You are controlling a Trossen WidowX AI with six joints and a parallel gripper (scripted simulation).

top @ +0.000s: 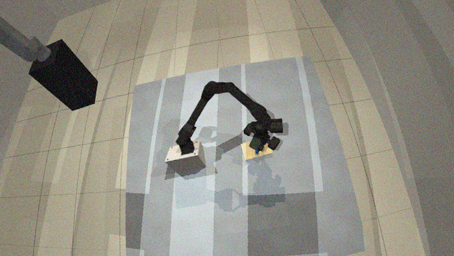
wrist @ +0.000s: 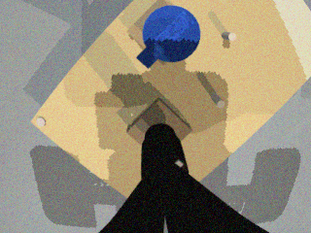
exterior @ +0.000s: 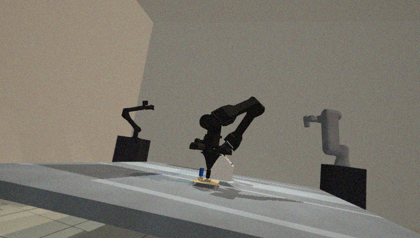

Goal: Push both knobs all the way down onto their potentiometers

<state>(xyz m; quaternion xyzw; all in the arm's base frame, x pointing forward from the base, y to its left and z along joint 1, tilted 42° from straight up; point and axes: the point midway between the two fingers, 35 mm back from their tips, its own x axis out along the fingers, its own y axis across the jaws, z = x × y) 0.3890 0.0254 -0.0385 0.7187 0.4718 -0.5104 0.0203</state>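
Note:
The tan circuit board [top: 249, 155] [exterior: 210, 183] [wrist: 259, 26] stands on the grey table [top: 233, 222], right of the arm's base. One blue knob [wrist: 171, 34] [exterior: 201, 171] [top: 256, 150] stands tall on its shaft near the board's far edge. My gripper [wrist: 163, 174] [exterior: 208, 174] [top: 260, 145] is shut, points straight down and has its tips low over the board's middle, on a square potentiometer beside the blue knob. Whatever lies under the tips is only partly hidden. Nothing is held between the fingers.
The arm's white base block [top: 185, 158] [exterior: 224, 170] stands left of the board. Off the table, a black arm on a black pedestal [exterior: 131, 148] and a grey arm on a black pedestal [top: 63, 74] [exterior: 343, 179] stand on the floor.

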